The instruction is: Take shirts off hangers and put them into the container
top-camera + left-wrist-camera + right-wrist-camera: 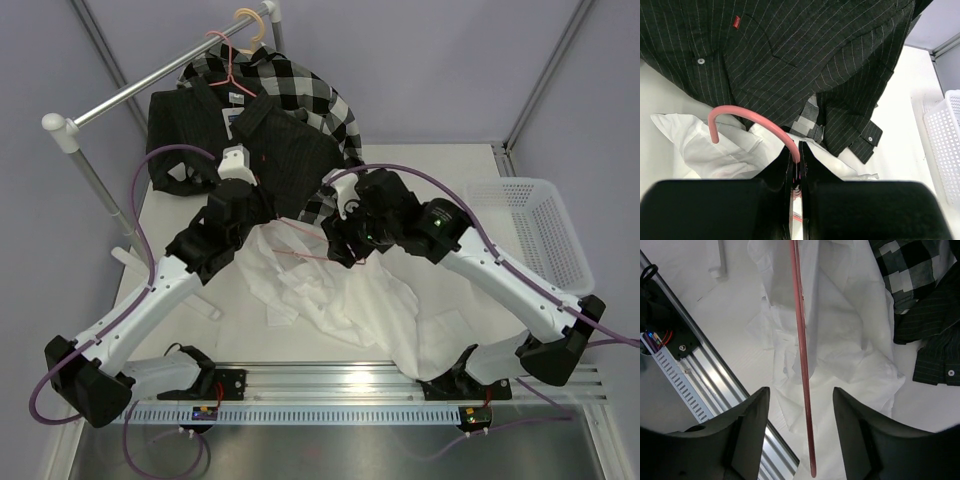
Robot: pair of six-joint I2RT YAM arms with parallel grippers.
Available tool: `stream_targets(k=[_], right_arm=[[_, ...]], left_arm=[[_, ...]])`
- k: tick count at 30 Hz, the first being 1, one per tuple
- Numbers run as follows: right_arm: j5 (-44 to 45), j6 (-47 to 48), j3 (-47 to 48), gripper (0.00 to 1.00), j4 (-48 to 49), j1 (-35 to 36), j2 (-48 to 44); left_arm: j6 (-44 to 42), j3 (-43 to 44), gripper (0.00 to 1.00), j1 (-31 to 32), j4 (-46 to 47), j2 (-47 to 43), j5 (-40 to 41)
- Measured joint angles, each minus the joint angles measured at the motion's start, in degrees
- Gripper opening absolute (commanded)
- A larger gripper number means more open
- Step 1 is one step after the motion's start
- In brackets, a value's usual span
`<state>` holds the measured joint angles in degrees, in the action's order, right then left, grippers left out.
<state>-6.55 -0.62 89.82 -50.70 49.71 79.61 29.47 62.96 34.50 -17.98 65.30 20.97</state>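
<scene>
My left gripper is shut on the neck of a pink wire hanger, whose hook curls up to the left. Beneath it the white shirt lies crumpled on the table. My right gripper stands open over the white shirt, and the hanger's straight pink wire runs between its fingers without touching them. The dark striped shirt and the checked shirt hang from the rail on other hangers. The white lattice container stands at the right.
The silver rail slopes from a post at the left to the back. An aluminium track runs along the near table edge between the arm bases. The dark shirt's cuff hangs close to the table.
</scene>
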Motion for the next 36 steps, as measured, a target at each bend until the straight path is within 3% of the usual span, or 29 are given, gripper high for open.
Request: stream_targets(k=[6, 9, 12, 13, 15, 18, 19, 21, 22, 25, 30, 36], right_arm=[[0.09, 0.22, 0.02, 0.49, -0.66, 2.49, 2.64], [0.57, 0.28, 0.02, 0.39, -0.98, 2.93, 3.45], [1.46, 0.44, 0.02, 0.23, -1.05, 2.95, 3.61], [1.64, 0.39, 0.02, 0.12, -1.03, 2.95, 3.61], [2.43, 0.59, 0.0, 0.01, -1.01, 2.97, 3.61], [2.56, 0.57, 0.0, 0.0, -0.79, 3.19, 3.58], [2.56, 0.59, -0.07, 0.0, -0.68, 3.3, 3.58], [2.6, 0.59, -0.33, 0.0, -0.52, 3.43, 3.5], [2.71, 0.59, -0.5, 0.0, -0.46, 3.43, 3.45], [3.06, 0.07, -2.23, 0.0, -0.15, 3.43, 2.25], [3.08, -0.72, -5.29, 0.0, -0.09, 3.43, -1.99], [3.61, -1.38, -10.08, 0.0, 0.22, 3.43, -7.5]], left_arm=[[-0.76, 0.0, 0.0, 0.0, 0.0, -0.11, 0.81], [-1.01, 0.0, 0.0, 0.0, 0.0, -0.42, 0.98], [-1.25, 0.0, 0.0, 0.0, -0.02, -0.94, 1.03], [-1.42, 0.0, 0.0, 0.0, -0.02, -1.2, 1.07], [-1.64, -0.02, 0.0, 0.0, -0.04, -1.77, 1.18], [-1.99, -0.46, 0.01, 0.0, 0.02, -2.69, 1.27], [-2.03, -0.76, 0.12, 0.0, 0.04, -2.99, 1.22], [-2.05, -1.31, 0.25, 0.0, 0.02, -3.54, 1.03], [-2.27, -1.64, 0.41, 0.02, 0.02, -3.91, 0.92], [-2.23, -2.12, 0.68, 0.02, -0.5, -5.44, 0.2], [-2.03, -2.1, 0.92, 0.02, -0.87, -9.25, -1.29], [-2.25, -0.94, 0.99, 0.02, -2.4, -14.8, -2.82]])
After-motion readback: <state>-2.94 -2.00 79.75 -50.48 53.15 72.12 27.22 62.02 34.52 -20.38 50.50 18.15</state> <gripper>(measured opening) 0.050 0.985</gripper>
